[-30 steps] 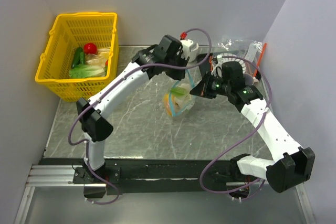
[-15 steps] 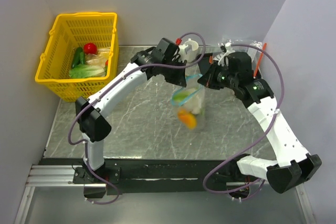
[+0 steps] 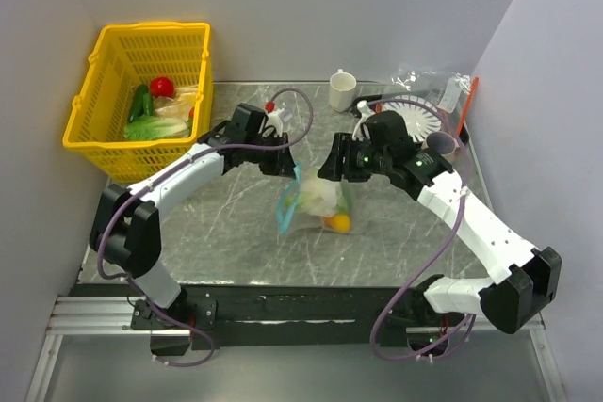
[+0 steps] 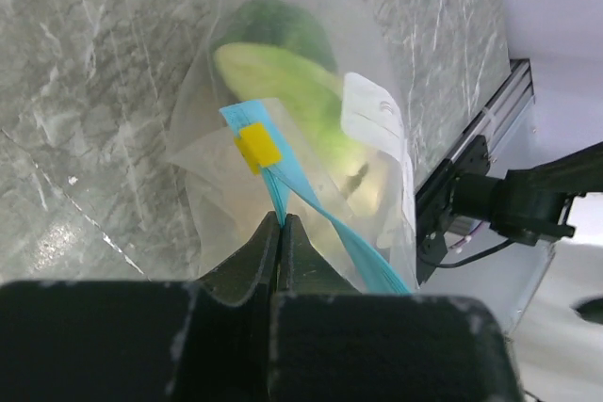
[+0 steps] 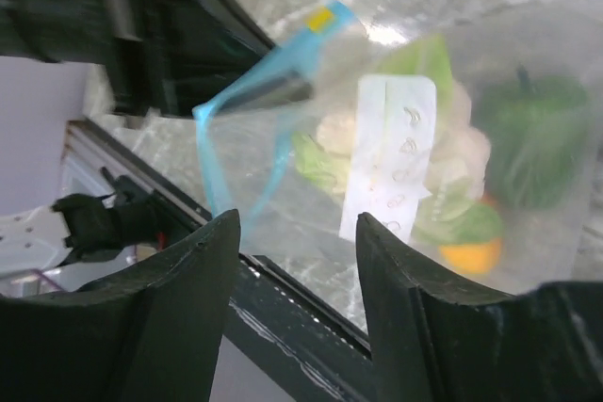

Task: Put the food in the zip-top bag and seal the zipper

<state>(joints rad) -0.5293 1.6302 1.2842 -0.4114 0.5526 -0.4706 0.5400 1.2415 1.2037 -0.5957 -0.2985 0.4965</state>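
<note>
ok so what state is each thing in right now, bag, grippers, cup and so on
bag, resting on the table, food inside
zipper, parted, not sealed
left gripper, shut on the zipper
right gripper, open, holding nothing
cup, upright
basket, vegetables inside

The bag [image 3: 316,202] is thin clear plastic, soft and creased, with glints on its folds. Its zipper [image 4: 275,190] is smooth opaque teal plastic, and a matt white label [image 4: 374,115] sticks to its side. The worktop [image 3: 217,233] looks like polished grey marble, veined and glossy. The basket [image 3: 155,27] in the far left corner is glossy yellow plastic lattice. The left gripper [image 4: 281,228] is matt black.
</note>
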